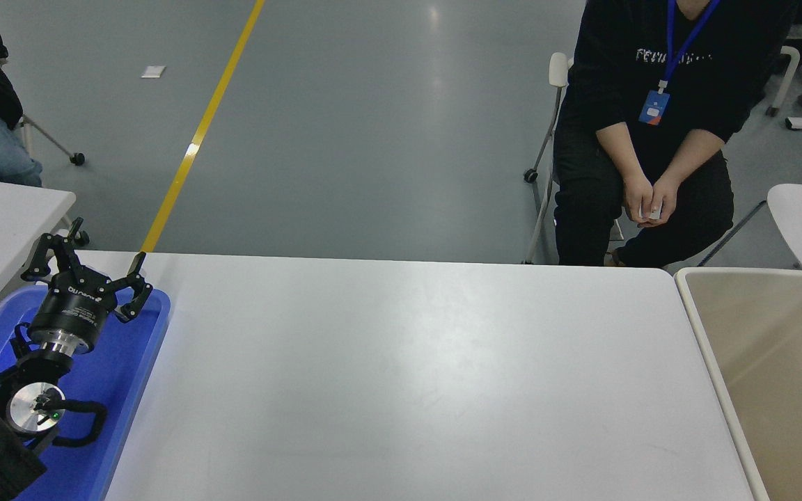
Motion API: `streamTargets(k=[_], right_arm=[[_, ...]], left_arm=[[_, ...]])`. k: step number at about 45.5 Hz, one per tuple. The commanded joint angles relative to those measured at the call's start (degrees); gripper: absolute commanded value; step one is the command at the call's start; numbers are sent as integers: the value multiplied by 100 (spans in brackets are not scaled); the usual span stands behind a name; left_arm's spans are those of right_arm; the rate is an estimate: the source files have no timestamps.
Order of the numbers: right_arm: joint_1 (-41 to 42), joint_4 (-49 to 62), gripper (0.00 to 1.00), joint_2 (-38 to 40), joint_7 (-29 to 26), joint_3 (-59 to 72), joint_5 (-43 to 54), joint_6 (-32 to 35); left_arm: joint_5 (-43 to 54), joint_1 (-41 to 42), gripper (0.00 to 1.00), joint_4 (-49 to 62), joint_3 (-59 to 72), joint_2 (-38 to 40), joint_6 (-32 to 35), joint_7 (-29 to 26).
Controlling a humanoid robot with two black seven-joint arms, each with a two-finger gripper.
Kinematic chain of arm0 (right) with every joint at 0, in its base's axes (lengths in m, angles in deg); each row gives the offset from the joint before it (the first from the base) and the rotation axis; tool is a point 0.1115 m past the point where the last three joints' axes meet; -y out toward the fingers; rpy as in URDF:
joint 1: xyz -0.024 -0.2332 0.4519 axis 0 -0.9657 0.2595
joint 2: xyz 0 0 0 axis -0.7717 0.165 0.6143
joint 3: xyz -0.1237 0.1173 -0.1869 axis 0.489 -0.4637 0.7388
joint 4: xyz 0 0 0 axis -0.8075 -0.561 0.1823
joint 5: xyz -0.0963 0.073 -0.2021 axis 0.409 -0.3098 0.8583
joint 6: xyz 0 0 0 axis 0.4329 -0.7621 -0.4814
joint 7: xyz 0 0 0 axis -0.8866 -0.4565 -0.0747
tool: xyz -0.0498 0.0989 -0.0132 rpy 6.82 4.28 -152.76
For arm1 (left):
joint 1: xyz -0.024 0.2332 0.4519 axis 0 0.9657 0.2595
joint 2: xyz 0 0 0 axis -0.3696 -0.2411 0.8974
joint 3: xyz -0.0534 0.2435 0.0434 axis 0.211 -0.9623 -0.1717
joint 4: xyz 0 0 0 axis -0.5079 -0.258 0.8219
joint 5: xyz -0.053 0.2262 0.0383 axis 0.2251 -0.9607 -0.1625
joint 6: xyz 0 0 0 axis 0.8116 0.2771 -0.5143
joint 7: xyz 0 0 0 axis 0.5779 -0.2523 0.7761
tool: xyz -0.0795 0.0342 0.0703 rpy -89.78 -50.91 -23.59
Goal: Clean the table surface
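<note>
We take the table surface [401, 376] as our landmark: it fills the middle of the head view, a wide, smooth, matte white slab with rounded far corners and a soft glare running down its centre. We see nothing lying on it, no scraps, cups or wrappers, only a few faint scuff marks toward its near half, so we judge the clearing to be essentially done; what might remain, if anything, is a wipe of those marks, and we cannot tell from here whether they are dirt or wear. Our left gripper [86, 268] hangs at the table's left edge, above the blue tray [147, 348] that sits on the table's left end; its black fingers are spread apart and hold nothing. Our right gripper is out of sight, so we can say nothing of its claw. The tray is glossy moulded plastic with a raised, rounded rim, and what we see of its floor is bare. Off the table's right edge stands the beige bin [714, 362], a deep plastic tub with a pale, thick lip and dull inner walls; the part of its inside that we can see looks bare. Beyond the table's far right corner a person [651, 125] in dark clothes sits on a chair, hands clasped around something small and white that we cannot identify
</note>
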State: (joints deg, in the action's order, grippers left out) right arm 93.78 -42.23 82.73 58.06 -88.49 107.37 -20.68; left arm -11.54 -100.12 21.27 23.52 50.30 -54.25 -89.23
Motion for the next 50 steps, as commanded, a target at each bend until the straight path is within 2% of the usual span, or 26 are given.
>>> streamTargets(k=[1,9,13,30,50], right_arm=[[-216,-703,99,89,196,-1074,0,498],[-498,-1011,99,-60,714,-1251,0,587],[-866,-1099,99,-402,1057,-1496,0,587],[-1763,-1372,99,-1115,1796,-1884,26,595],[-2396,-1389,99,-1581,2069,-1884,105,762]], left_arm=[[0,0,100,0,0,-6,0,0],[0,0,100,0,0,-6,0,0],[0,0,100,0,0,3,0,0],[0,0,100,0,0,3,0,0],[0,0,100,0,0,3,0,0]])
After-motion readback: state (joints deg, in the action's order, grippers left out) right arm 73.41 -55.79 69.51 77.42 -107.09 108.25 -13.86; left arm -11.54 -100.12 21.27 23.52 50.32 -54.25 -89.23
